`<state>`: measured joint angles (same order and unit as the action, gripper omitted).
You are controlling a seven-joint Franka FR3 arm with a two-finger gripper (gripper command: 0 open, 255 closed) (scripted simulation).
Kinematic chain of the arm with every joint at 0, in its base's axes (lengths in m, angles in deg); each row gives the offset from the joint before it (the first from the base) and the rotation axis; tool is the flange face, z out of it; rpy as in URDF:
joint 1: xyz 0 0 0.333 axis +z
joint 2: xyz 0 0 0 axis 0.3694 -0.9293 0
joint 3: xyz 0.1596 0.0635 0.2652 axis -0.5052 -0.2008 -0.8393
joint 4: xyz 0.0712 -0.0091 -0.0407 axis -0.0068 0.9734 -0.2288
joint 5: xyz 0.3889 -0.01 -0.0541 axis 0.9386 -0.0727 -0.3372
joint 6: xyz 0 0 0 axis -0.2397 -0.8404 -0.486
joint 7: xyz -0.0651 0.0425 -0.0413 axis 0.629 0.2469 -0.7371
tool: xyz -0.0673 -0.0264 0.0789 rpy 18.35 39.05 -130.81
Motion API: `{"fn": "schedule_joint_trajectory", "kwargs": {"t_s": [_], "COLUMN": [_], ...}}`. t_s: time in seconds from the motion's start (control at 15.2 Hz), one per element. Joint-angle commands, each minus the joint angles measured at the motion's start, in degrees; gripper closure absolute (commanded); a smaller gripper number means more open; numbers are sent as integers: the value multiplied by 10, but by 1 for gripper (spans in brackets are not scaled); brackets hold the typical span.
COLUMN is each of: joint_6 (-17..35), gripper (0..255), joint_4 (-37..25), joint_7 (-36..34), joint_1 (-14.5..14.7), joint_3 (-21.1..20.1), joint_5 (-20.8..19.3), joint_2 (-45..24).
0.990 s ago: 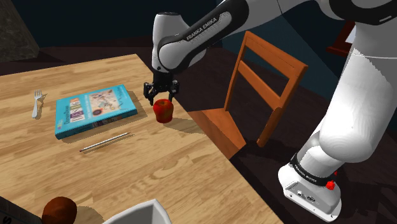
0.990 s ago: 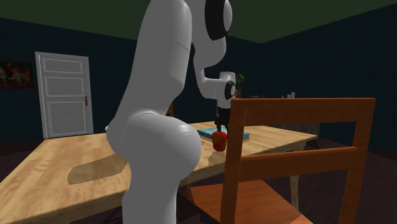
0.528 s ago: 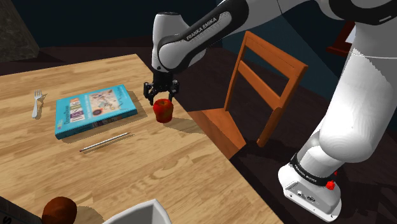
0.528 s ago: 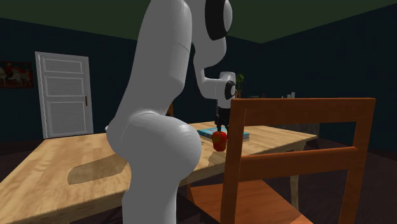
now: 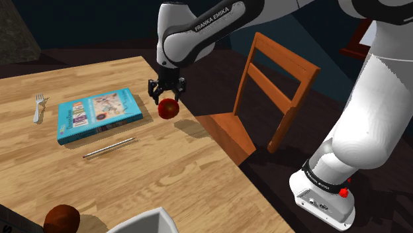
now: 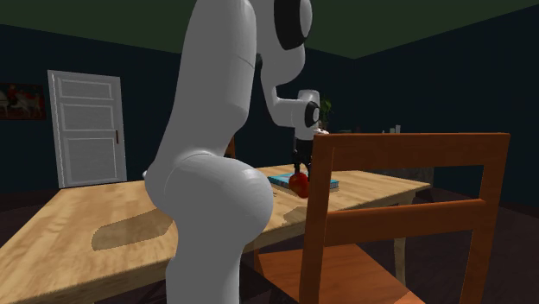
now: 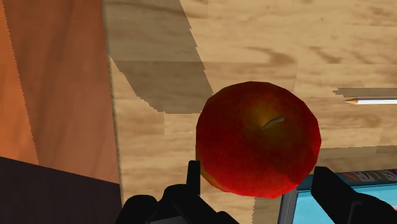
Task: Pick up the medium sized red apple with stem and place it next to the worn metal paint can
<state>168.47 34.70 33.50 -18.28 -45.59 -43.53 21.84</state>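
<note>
Your gripper (image 5: 168, 98) pinches the red apple (image 5: 169, 110) just above the table (image 5: 198, 172). The white container (image 5: 156, 221) lies far nearer in the shoulder view.

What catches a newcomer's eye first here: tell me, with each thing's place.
The black hand clasps a red apple just above the wooden table, near the edge by the orange-brown chair. The white arm looms large in the second exterior view's middle, and a blue book lies on the table at the apple's left in the shoulder view.
</note>
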Motion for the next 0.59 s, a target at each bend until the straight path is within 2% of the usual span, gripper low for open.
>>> {"fn": "schedule_joint_trajectory", "kwargs": {"t_s": [0.0,0.53], "joint_6": [-13,-70], "gripper": [255,255], "joint_4": [-7,-40], "joint_7": [2,4], "joint_1": [-1,-4], "joint_3": [0,-2], "joint_5": [2,12], "joint_2": [6,31]}}
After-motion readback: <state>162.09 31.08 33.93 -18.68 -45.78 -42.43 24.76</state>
